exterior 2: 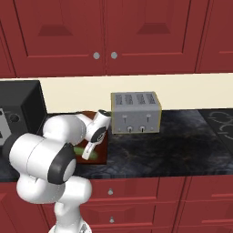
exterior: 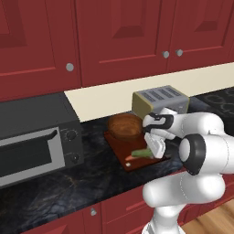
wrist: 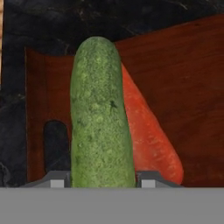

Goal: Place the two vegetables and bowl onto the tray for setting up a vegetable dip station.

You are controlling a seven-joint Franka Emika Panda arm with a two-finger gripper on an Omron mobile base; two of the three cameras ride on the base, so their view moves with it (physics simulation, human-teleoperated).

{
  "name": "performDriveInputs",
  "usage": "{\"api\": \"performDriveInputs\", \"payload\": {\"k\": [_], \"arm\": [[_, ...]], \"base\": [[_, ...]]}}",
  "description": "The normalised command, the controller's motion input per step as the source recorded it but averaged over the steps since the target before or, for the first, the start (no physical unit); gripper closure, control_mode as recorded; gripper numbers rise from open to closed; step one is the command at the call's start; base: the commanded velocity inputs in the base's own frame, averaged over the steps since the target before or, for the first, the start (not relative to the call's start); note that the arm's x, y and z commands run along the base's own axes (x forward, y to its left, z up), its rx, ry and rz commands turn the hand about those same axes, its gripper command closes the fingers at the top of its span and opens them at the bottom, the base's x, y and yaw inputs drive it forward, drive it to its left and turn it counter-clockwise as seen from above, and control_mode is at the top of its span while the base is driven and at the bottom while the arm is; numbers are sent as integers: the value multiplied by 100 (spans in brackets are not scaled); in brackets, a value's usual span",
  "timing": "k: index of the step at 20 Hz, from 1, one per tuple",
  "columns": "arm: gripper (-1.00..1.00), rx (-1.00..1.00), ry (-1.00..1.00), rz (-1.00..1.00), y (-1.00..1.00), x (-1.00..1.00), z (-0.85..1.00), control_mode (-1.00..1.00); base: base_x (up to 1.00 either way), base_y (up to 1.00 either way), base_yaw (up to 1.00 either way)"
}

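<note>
You had the dark marbled worktop [exterior: 55,192] running across the lower half of the left base view, with the black oven [exterior: 36,137] at the left edge and the silver four-slot toaster [exterior 2: 135,112] at the centre of the right base view. The flat reddish-brown wooden tray [exterior: 119,151] lay at the centre of the left base view, and the round brown wooden bowl [exterior: 124,125] already sat on its far end.

In the hand view, the elongated green cucumber [wrist: 101,118] filled the middle, lying over the tray beside the slot handle [wrist: 56,144], with the tapered orange-red carrot [wrist: 151,144] just to its right and apparently touching it. Your gripper [wrist: 101,180] had its jaws either side of the cucumber's near end; whether they were gripping it or had released it, I couldn't tell.

The risk, as I judged it: the cucumber is round, so it could roll off the tray's near edge or nudge the carrot if the jaws dragged it while lifting away.
</note>
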Motion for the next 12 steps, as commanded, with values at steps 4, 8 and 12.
{"api": "performDriveInputs", "payload": {"k": [4, 8, 12], "arm": [[-100, 0, 0, 0, 1, -11, -10, -100], [-100, 0, 0, 0, 0, -11, -7, -100], [-100, 0, 0, 0, 0, -13, -1, -100]], "base": [[0, 0, 0], [0, 0, 0], [0, 0, 0]]}}
